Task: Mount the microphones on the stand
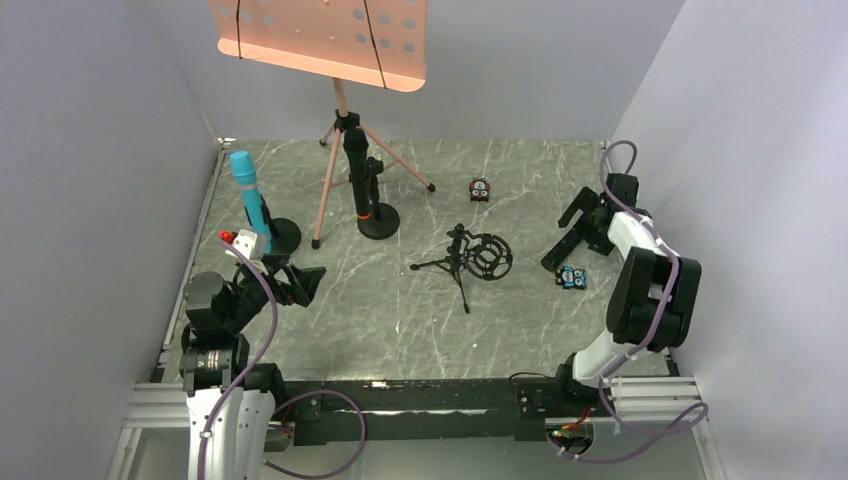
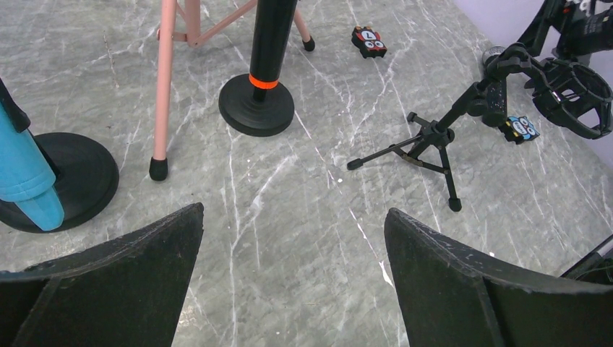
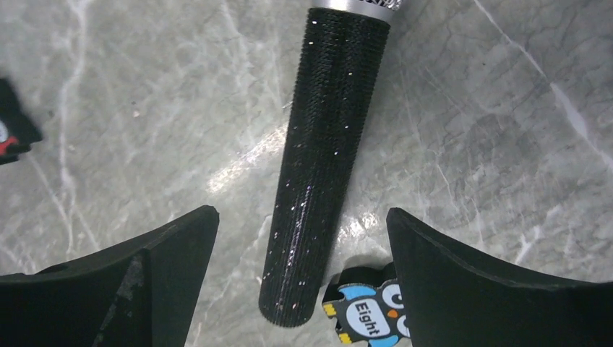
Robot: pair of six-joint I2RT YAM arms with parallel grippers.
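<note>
grey marble table, two arms at its near edge. the left claw hangs at the left side, fingers spread wide and holding nothing. the right claw hangs at the right side, also wide and empty. the small tripod stand, its ring cradle unfilled, stands mid-table between the arms. at the back left the cyan microphone and the black microphone with the orange ring rise from round bases. the black microphone with the silver head lies flat on the table directly under the right claw. its long axis runs away from the wrist, slightly tilted, with the silver head at the far end and the tail at the near end. one finger therefore stands on each side of the handle, and the closing line crosses the axis almost square. by this reading a plain descent would bring the fingers around the mid handle. the right arm is much the nearer; the left claw is well apart. a blue block lies just beside the tail, close under one finger, and may snag.
</note>
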